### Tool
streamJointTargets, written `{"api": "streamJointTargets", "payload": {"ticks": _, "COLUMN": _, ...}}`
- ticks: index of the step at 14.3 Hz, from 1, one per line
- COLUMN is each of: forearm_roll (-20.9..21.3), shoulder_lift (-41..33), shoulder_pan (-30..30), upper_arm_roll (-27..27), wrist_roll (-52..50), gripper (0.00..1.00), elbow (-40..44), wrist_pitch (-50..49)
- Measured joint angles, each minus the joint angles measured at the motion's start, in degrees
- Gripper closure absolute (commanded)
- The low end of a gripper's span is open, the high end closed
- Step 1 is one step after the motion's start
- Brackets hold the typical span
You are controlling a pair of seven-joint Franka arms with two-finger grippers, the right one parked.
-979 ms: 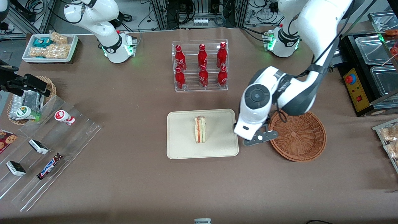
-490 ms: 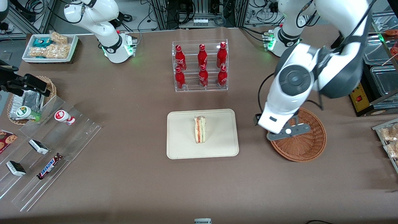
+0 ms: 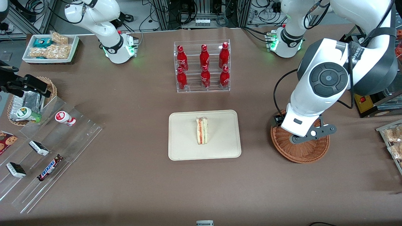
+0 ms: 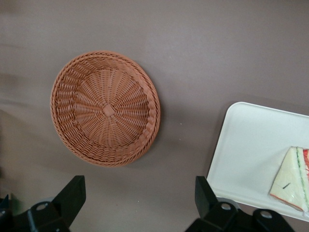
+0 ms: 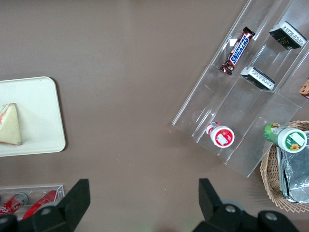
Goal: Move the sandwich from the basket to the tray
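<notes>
- Sandwich (image 3: 202,131), a small triangular wedge of pale bread with tan crust and red and green filling: we log it lying on its side near the middle of the tray, striped cut face showing, nothing touching it.
- Tray (image 3: 182,150), flat rectangular cream-beige plastic with rounded corners and a low rim: it sits at the table's centre, with the clear acrylic rack of red bottles (image 3: 202,66) at its 12 o'clock.
- Basket (image 4: 105,108), large, round, shallow, reddish-brown woven wicker: at the tray's 3 o'clock in the front view, well apart from it. We find nothing in it.
- Gripper (image 4: 140,205) of the left arm: raised above the basket, fingers (image 4: 72,195) spread wide, holding nothing.
- Step in hand, by our reckoning: the placing looks done and the arm is clear of the tray.
- Next move, as we judge it: nothing remains to carry, so it calls only for parking the arm away from tray and basket without brushing either.
</notes>
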Motion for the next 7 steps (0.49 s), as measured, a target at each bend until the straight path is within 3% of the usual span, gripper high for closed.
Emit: {"api": "streamJointTargets", "payload": {"ticks": 7, "forearm_roll": -0.37, "shoulder_lift": 0.17, "shoulder_pan": 2.15, "upper_arm_roll": 0.09, "wrist_roll": 0.0, "gripper": 0.0, "elbow": -0.12, "wrist_pitch": -0.07}}
